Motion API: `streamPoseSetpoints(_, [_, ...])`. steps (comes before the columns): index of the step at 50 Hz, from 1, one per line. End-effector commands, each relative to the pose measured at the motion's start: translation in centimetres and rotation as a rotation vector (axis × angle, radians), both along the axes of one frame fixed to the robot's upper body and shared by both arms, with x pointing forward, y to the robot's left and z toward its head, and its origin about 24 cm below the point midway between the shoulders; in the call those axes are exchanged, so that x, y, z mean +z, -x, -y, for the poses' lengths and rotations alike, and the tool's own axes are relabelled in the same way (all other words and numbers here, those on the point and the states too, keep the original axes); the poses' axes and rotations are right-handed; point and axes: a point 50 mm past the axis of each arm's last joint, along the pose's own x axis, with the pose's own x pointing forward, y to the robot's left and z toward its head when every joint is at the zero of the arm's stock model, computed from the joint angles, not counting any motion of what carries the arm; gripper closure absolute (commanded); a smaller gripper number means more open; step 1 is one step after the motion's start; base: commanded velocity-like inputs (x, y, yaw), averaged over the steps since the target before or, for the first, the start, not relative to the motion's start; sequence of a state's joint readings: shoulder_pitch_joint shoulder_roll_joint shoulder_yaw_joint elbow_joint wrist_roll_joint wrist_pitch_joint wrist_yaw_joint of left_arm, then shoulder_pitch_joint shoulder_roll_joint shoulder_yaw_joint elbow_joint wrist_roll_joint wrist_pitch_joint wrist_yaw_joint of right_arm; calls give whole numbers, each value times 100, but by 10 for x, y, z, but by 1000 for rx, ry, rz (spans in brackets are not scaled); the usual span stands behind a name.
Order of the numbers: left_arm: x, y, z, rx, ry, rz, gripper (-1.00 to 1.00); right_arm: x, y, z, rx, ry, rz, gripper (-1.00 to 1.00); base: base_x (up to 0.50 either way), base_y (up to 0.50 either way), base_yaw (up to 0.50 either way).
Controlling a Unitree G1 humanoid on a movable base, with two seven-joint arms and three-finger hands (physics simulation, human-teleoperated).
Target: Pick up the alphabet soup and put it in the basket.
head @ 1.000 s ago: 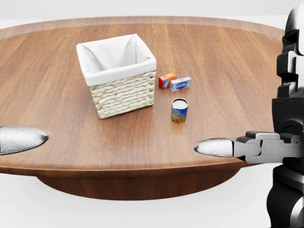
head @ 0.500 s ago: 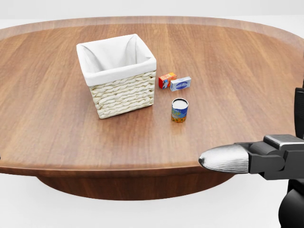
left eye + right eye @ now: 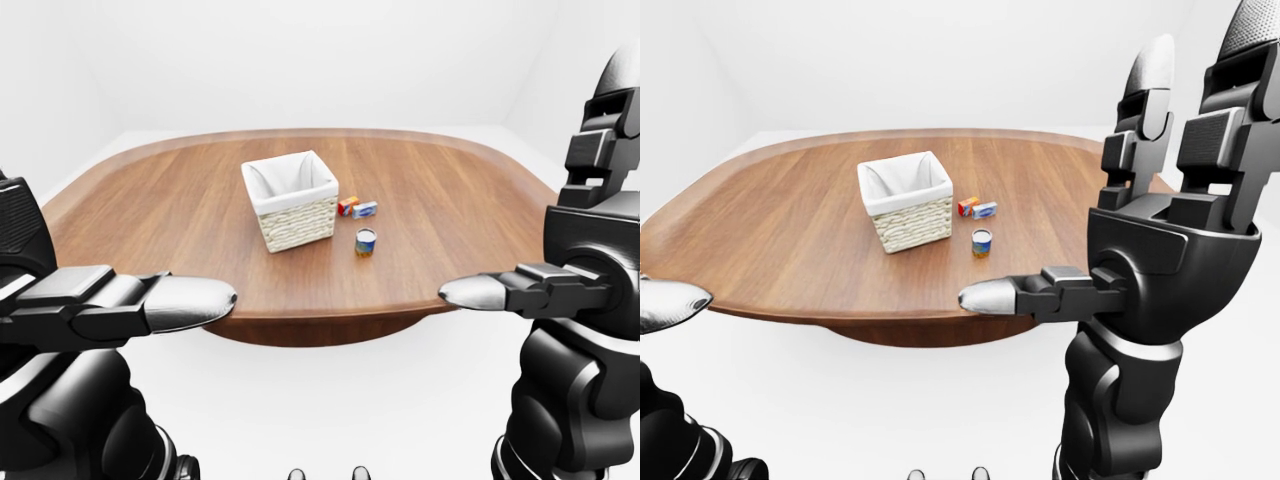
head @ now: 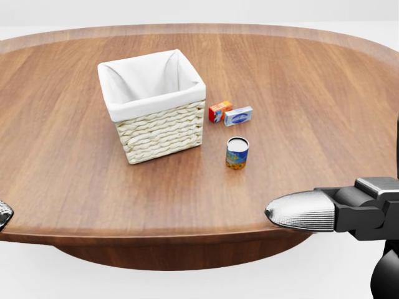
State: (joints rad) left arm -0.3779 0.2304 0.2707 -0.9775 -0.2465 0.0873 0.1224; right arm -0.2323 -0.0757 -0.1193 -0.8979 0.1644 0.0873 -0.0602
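Note:
The alphabet soup point(image 4: 237, 152) is a small can with a blue and yellow label, upright on the round wooden table point(image 4: 312, 93). Just to its left stands the woven basket point(image 4: 162, 134) with a white cloth lining, nothing showing inside. My right hand point(image 3: 1065, 180) hovers off the table's near edge, well below and right of the can in the head view, open: fingers raised, thumb point(image 4: 299, 210) pointing left. My left hand point(image 3: 150, 305) is also off the table at the lower left, its fingers stretched out and holding nothing.
A small orange box point(image 4: 219, 111) and a blue-and-white box point(image 4: 239, 115) lie side by side just above the can in the head view. The table's near rim point(image 4: 187, 240) runs between both hands and the objects. White floor and walls surround the table.
The whole head picture has shifted slightly down and grown, so the camera has moved closer. My right thumb has sunk lower. My left fingertip left the view, then reappeared at the lower left edge.

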Motion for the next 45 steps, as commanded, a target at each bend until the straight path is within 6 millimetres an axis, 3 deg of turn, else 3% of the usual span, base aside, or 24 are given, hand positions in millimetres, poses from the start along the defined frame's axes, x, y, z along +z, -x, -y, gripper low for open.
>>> streamPoseSetpoints(1, [-1, -2, 2, 15, -31, -10, -100, 5, 4, 2, 3, -23, 35, -100, 50, 0, 0])
streamPoseSetpoints(45, [-3, 2, 9, -14, -57, 1, -100, 5, 3, 9, 49, -142, 22, -100, 50, 9, 0])
